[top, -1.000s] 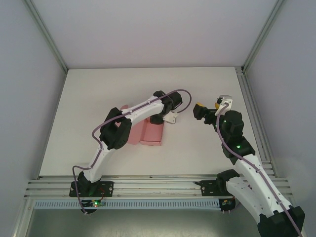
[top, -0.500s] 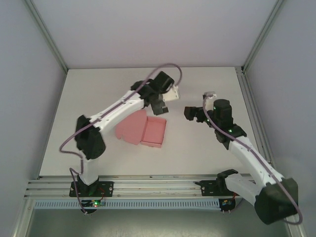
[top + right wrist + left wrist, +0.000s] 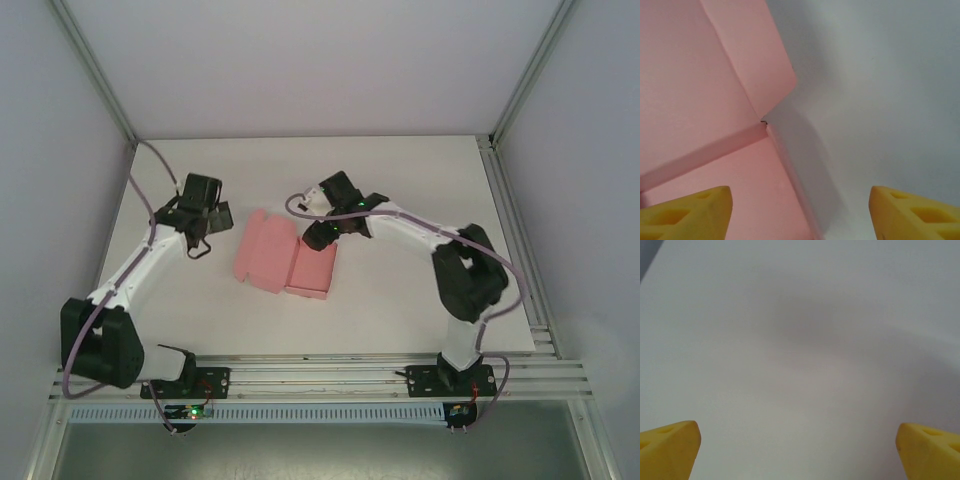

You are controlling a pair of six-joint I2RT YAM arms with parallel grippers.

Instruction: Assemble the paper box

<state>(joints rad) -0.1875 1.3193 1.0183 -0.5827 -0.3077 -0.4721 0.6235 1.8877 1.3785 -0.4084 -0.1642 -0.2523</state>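
Top view: the box point(image 3: 272, 258) lies part-folded on the surface point(image 3: 400, 180). The left pincer point(image 3: 203, 232) is well apart from it, and the right pincer point(image 3: 322, 233) is over its far right corner.
Left wrist: the fingers point(image 3: 670, 447) are spread wide above bare surface.
Right wrist: the fingers point(image 3: 687, 212) are apart, straddling a wall.
I judge the card light and flimsy; I'd pinch near a fold.

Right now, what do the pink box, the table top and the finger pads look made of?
The paper box: thin matte card, going by its sharp creases and thin flap edges. The table: smooth white matte board, perhaps laminate; unclear. On the right gripper, the pads: yellow, matte, likely foam or rubber, with shallow moulded hollows.
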